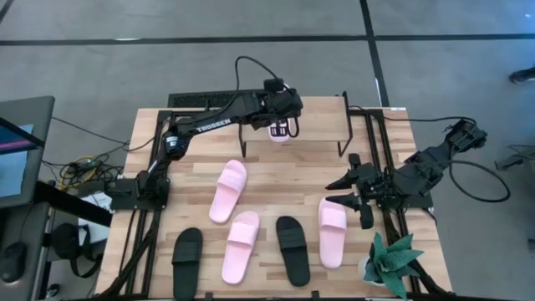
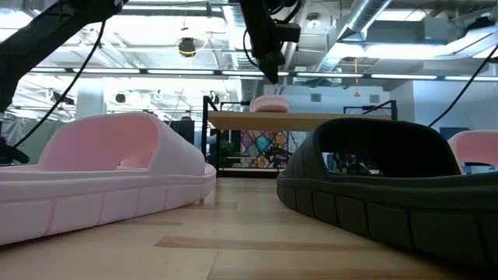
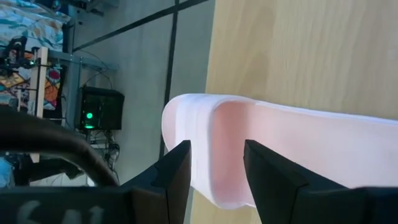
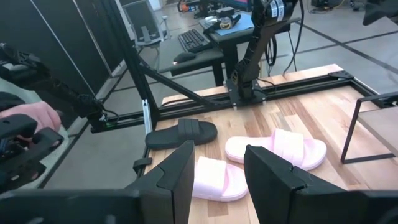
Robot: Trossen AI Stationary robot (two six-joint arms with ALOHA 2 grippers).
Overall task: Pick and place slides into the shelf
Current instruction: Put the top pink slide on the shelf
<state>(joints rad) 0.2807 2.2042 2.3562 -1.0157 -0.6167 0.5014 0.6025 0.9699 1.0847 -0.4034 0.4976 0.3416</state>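
High view first: the left gripper [image 1: 282, 127] is hovering over the shelf [image 1: 322, 113] at the far side of the table [image 1: 267, 176], right above a pink slide [image 1: 279, 130] lying on the shelf's left end. Left wrist view is giving us the close-up, with the two dark fingers [image 3: 174, 177] standing apart on either side of that slide's edge [image 3: 280, 149]; whether the pads are touching rubber I cannot tell, but the jaws are partly open and the slide is resting on the light-wood board. It looks like the placing step, either just letting go or about to.

Over on the right, the right gripper [image 1: 358, 191] is waiting near the table's right edge, fingers parted and holding nothing, just beside another pink slide [image 1: 332, 232].

Five slides are lying on the tabletop: two more pink ones, one angled mid-table [image 1: 228, 191] and one nearer the front [image 1: 241, 244], plus two black, one at front left [image 1: 187, 258] and one between the pinks [image 1: 292, 249]. A potted plant [image 1: 391, 266] is sitting at the front right corner.

Next move, by my reckoning: the left arm is going to need a clean lift straight up off the shelf so it does not drag the slide, then a reach for the nearest one on the table.
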